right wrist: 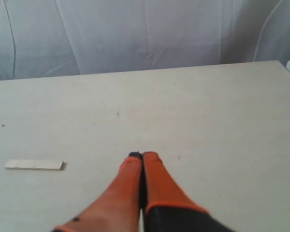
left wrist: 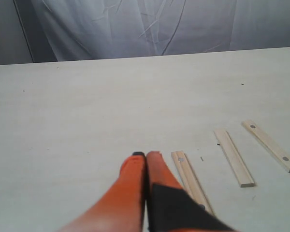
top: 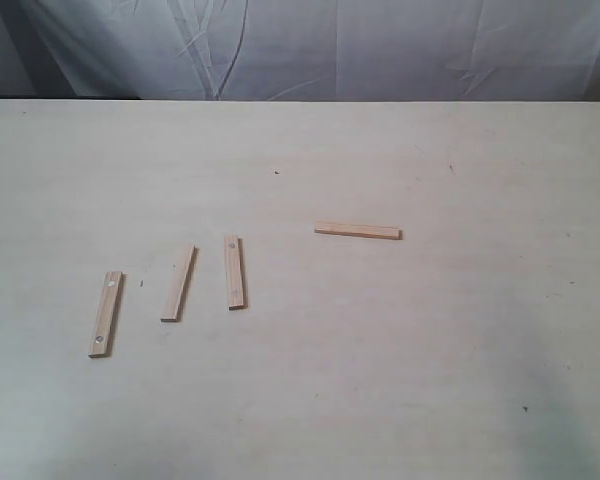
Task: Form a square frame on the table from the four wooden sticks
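Four pale wooden sticks lie apart on the table (top: 400, 380); no square frame is formed. Three lie roughly parallel at the left: one with holes (top: 106, 314), a plain one (top: 178, 283), another with holes (top: 235, 271). The fourth stick (top: 357, 231) lies crosswise near the middle. Neither gripper shows in the exterior view. In the left wrist view my left gripper (left wrist: 146, 154) is shut and empty, just beside one stick (left wrist: 191, 181), with two more sticks (left wrist: 234, 157) (left wrist: 270, 145) farther off. My right gripper (right wrist: 142, 155) is shut and empty, with one stick (right wrist: 34, 165) off to its side.
A wrinkled white cloth backdrop (top: 310, 45) hangs behind the table's far edge. A few tiny dark specks (top: 276, 172) mark the tabletop.
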Available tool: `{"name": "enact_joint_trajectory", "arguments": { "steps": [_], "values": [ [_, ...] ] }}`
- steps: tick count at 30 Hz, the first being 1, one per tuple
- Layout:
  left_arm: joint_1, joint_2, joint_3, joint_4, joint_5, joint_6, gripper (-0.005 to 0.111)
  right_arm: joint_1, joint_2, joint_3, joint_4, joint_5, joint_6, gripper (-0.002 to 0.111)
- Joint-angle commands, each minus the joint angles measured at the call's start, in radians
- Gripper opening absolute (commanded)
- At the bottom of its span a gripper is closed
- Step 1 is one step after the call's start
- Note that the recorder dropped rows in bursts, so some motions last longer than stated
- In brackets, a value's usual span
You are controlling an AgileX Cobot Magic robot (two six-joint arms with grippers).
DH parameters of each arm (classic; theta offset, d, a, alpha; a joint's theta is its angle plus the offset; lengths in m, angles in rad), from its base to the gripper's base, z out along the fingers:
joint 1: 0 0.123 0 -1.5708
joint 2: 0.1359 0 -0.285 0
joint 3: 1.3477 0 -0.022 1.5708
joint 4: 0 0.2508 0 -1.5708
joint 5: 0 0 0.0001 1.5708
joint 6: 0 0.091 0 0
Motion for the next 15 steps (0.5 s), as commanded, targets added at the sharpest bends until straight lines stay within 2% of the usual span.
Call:
{"name": "enact_joint_trajectory", "arguments": {
  "steps": [1,5,10,15],
  "values": [
    [0.0,-0.007,0.005,0.0,-0.013,-0.005,0.0,-0.005,0.131,-0.045,0.001,0.054,-0.006,-0.001],
    [0.0,-0.007,0.005,0.0,-0.013,-0.005,0.0,-0.005,0.297,-0.114,0.026,0.119,-0.006,-0.001],
    [0.0,-0.007,0.005,0.0,-0.013,-0.005,0.0,-0.003,0.532,-0.213,0.157,0.171,-0.026,-0.001],
    [0.0,-0.007,0.005,0.0,-0.013,-0.005,0.0,0.07,0.742,-0.308,0.182,0.183,-0.053,-0.001]
  ]
}}
